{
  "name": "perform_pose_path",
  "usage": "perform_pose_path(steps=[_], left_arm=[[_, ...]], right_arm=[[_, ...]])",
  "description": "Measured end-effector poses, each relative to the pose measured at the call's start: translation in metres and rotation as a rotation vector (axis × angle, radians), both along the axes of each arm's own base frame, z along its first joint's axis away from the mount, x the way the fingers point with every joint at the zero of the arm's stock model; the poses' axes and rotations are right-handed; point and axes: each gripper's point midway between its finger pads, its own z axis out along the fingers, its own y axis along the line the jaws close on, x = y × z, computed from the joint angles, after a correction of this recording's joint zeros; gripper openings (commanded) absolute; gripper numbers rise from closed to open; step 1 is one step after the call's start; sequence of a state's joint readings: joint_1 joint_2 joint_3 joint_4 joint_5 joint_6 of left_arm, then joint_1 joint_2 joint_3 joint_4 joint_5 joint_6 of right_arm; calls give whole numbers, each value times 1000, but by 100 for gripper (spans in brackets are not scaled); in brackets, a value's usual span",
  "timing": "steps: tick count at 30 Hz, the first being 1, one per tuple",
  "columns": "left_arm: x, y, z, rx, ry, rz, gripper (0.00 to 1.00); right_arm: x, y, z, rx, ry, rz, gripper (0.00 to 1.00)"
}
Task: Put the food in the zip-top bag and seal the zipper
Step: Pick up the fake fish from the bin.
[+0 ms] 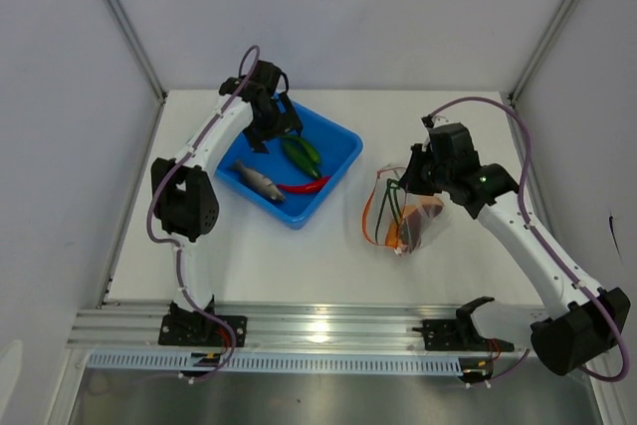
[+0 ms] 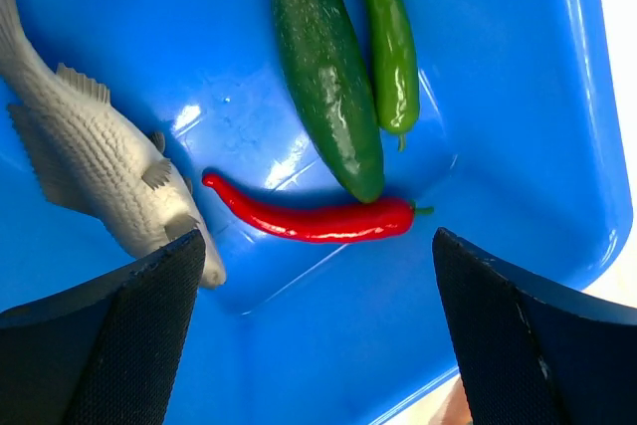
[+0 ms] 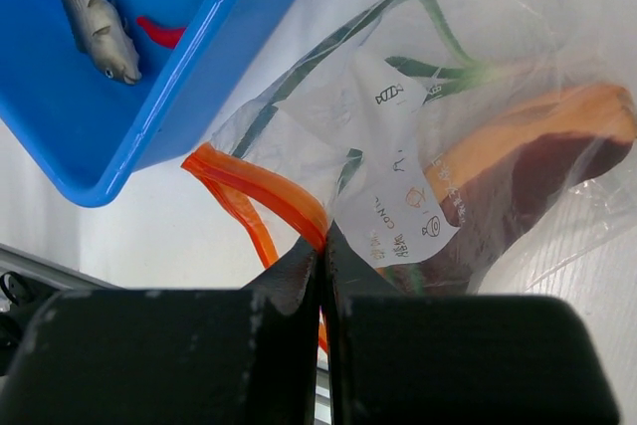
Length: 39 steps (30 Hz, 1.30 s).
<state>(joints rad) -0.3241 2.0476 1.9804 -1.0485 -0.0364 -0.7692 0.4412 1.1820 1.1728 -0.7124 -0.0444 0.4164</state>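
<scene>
My left gripper (image 1: 271, 124) hangs open over the blue tray (image 1: 343, 141), nothing between its fingers. In the left wrist view the left gripper (image 2: 318, 246) is still well above the red chili (image 2: 309, 218), which lies beside two green pods (image 2: 328, 77) and the grey fish piece (image 2: 90, 166). My right gripper (image 1: 411, 176) is shut on the zip-top bag (image 3: 398, 146), pinching its orange zipper (image 3: 259, 191) at the mouth's edge. The bag (image 1: 403, 214) holds a green onion (image 3: 438, 72) and the purple-red and orange slice (image 3: 537, 156). Its mouth gapes toward the tray.
The tray (image 3: 179, 106) stands left of the bag with a strip of white table between them. Frame posts rise at the back corners. A metal rail (image 1: 318, 330) with both arm bases runs along the near edge.
</scene>
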Motion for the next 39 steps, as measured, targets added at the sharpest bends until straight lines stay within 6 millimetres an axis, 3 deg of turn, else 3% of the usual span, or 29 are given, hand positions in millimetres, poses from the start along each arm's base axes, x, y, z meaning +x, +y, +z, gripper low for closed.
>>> perform_pose_path(steps=[11,21,30,35,39], left_arm=[[-39,13,-16,25,200,189,99],[-43,18,-25,49,210,228,97],[-40,34,-20,148,144,219,94],[-49,34,-22,184,171,185,92],[-50,34,-25,205,203,173,91]], right_arm=[[3,-1,4,8,-4,21,0],[8,2,-1,25,24,38,0],[44,6,-21,41,155,27,0],[53,-4,-13,89,181,1,0],[60,5,3,133,174,30,0]])
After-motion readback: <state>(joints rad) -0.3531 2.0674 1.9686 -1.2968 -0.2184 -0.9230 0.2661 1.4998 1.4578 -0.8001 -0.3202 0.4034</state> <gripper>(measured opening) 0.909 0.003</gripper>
